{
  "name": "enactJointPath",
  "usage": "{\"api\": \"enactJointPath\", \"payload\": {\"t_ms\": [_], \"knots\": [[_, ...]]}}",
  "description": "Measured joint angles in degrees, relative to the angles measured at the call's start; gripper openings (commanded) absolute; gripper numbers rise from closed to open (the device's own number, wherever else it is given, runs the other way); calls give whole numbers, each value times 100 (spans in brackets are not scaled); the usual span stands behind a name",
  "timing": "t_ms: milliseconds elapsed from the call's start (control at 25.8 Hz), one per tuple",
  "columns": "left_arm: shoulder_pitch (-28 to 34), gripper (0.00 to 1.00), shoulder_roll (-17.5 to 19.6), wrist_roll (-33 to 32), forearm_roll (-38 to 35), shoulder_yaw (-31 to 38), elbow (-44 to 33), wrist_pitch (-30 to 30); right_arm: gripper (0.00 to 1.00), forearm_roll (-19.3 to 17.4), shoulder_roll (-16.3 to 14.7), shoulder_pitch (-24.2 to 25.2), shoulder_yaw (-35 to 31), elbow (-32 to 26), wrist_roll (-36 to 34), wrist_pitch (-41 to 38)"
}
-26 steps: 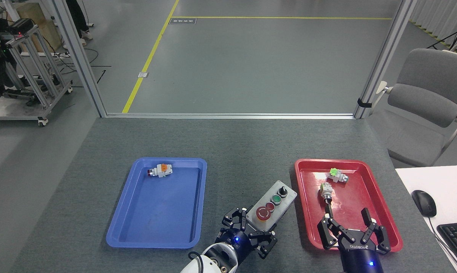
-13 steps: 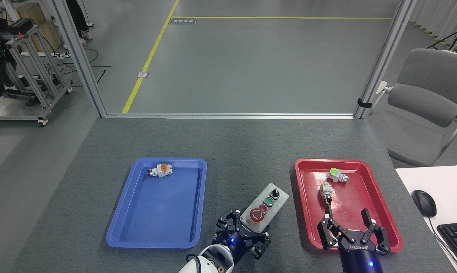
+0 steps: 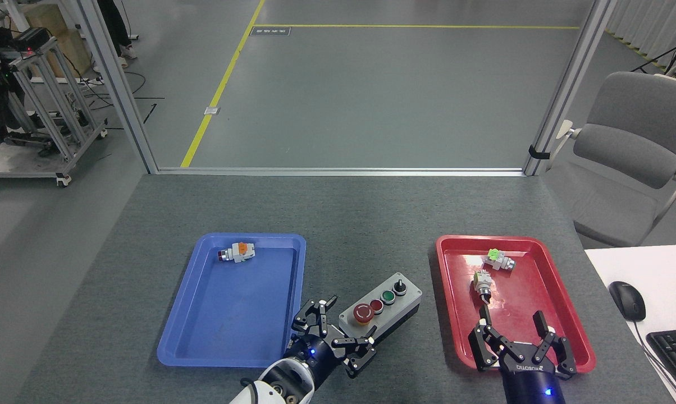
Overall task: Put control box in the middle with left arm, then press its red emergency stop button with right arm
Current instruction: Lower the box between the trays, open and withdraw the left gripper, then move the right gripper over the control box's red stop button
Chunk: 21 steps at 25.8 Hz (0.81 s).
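Head view: both my arms are cut off by the bottom edge of the frame. My left hand (image 3: 338, 331), lower centre, has fingers spread around the near left end of the control box (image 3: 380, 304); I cannot tell if they touch it. The box lies tilted on the grey bench (image 3: 343, 224) between the blue tray (image 3: 234, 359) and the red tray (image 3: 568, 303), with the red emergency stop button (image 3: 362, 313) nearest my left hand. My right hand (image 3: 511, 328), lower right, is spread open over the red tray's near end, holding nothing.
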Motion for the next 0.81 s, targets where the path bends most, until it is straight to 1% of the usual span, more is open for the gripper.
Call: {"api": "enactJointPath", "payload": {"t_ms": [116,194,271,349,426,542,620,697,813], "knots": [[488,98,478,-22,176,423,-872,-260,98,0,8,12,9,-1,1,1],[932,98,750,-32,317,857,-1552,-583,98,3,13,24,13,-1,2,1],[1313,98,920,-29,435,1377,-2167,-819,96,12,17,37,17,-1,7,1],[1586,98,988,-33,519,1955,-2652,-1035,91,46,23,43,23,-1,15,1],[1713,98,1007,-30,563,2508,-2922,-1154,83,81,34,47,31,0,19,1],[1675,98,1012,-29,604,3252,-2981,-1179,66,114,70,51,61,10,19,11],[1556,98,1005,-29,635,3673,-2843,-1196,48,123,106,53,117,14,19,11],[1431,98,993,-29,698,3950,-2605,-1192,32,130,145,53,191,16,-4,-12],[1280,98,983,-14,947,4144,-2228,-1149,12,175,181,57,302,24,31,-39]]}}
